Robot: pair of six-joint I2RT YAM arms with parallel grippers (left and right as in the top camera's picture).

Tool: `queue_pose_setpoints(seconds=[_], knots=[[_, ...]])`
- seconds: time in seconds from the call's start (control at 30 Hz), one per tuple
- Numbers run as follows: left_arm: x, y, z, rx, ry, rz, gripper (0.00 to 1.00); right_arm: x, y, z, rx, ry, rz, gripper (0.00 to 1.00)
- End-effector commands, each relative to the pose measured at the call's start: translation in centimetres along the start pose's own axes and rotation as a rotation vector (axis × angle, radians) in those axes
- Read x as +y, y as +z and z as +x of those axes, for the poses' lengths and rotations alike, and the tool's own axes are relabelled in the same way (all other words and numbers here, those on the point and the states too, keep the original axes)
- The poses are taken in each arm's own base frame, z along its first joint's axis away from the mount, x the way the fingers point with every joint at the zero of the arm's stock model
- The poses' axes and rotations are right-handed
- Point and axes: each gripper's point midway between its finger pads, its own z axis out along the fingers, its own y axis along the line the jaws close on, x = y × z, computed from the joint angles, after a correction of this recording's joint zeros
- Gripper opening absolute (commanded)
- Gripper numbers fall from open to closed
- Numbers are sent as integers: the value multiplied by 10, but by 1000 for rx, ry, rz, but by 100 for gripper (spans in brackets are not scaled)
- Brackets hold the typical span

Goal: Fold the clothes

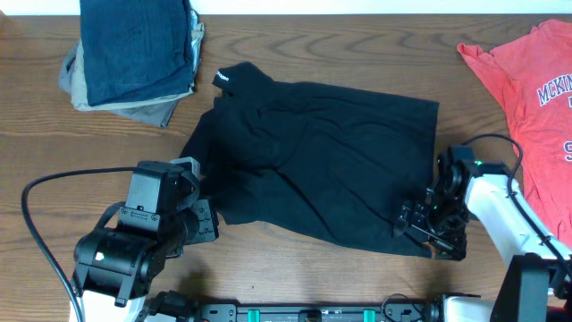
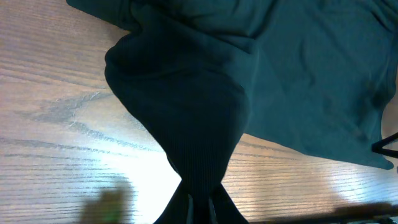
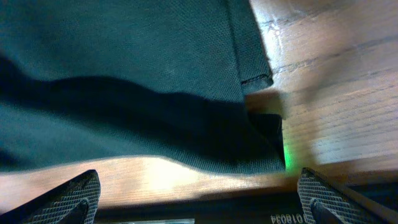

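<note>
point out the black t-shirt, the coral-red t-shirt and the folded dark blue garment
black t-shirt [image 1: 340, 152], overhead view, mid body
coral-red t-shirt [image 1: 514, 107], overhead view, plain front
folded dark blue garment [image 1: 138, 45], overhead view, top face

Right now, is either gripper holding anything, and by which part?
The left gripper is shut on the black T-shirt, pinching a bunched fold at its front-left edge. The right gripper is open by the front-right corner, holding nothing.

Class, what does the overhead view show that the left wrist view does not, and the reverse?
Only overhead: a coral-red T-shirt with navy lettering, a stack of folded blue and grey clothes, the open right hand. Only left wrist: the large black T-shirt's cloth bunched tight, narrowing into the shut left hand. Both: that T-shirt on the brown wooden table.
</note>
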Motion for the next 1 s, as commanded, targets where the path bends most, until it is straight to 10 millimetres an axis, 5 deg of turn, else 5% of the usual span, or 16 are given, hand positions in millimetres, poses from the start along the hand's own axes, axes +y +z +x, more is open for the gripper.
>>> queue_pose_setpoints(seconds=[0.0, 0.43, 0.53, 0.77, 0.97], knots=[[2, 0, -2, -10, -16, -12, 6, -7, 9, 3, -11, 79, 27, 99], [2, 0, -2, -11, -15, -11, 6, -11, 33, 12, 10, 96, 5, 96], [2, 0, -2, -10, -15, -11, 6, -6, 33, 9, 3, 92, -17, 73], [2, 0, -2, -11, -15, -11, 6, -6, 33, 9, 0, 81, -18, 53], [2, 0, -2, -10, -8, -11, 6, -5, 33, 6, -9, 79, -22, 18]])
